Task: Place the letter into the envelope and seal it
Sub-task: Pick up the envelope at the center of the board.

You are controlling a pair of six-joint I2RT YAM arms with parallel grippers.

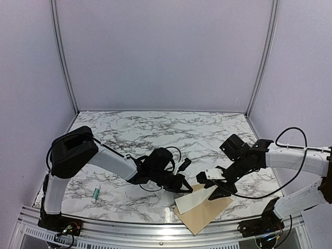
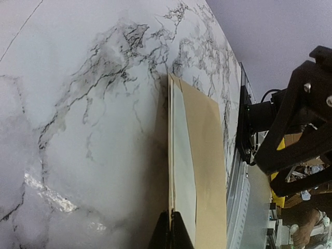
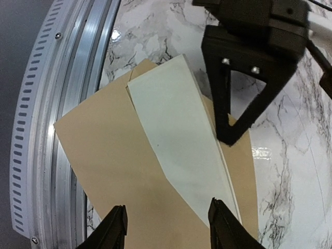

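Cream letter (image 3: pixel 181 135) is partly tucked into the envelope (image 3: pixel 114 155), not yet fully inside | envelope is resting flat on the table (image 1: pixel 155 129) | left gripper (image 2: pixel 171 231) jaws are clenching the letter's edge | right gripper (image 3: pixel 167 210) is hovering over the envelope, jaws released | insertion is under way and sealing is still waiting.

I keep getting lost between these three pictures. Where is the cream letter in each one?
Top external: the letter lies low in the picture, right of centre.
Left wrist: it is the pale strip running up from the bottom edge, just right of centre.
Right wrist: it is the pale sheet slanting across the middle.
Shared landmark: the tan envelope directly under it in every view.
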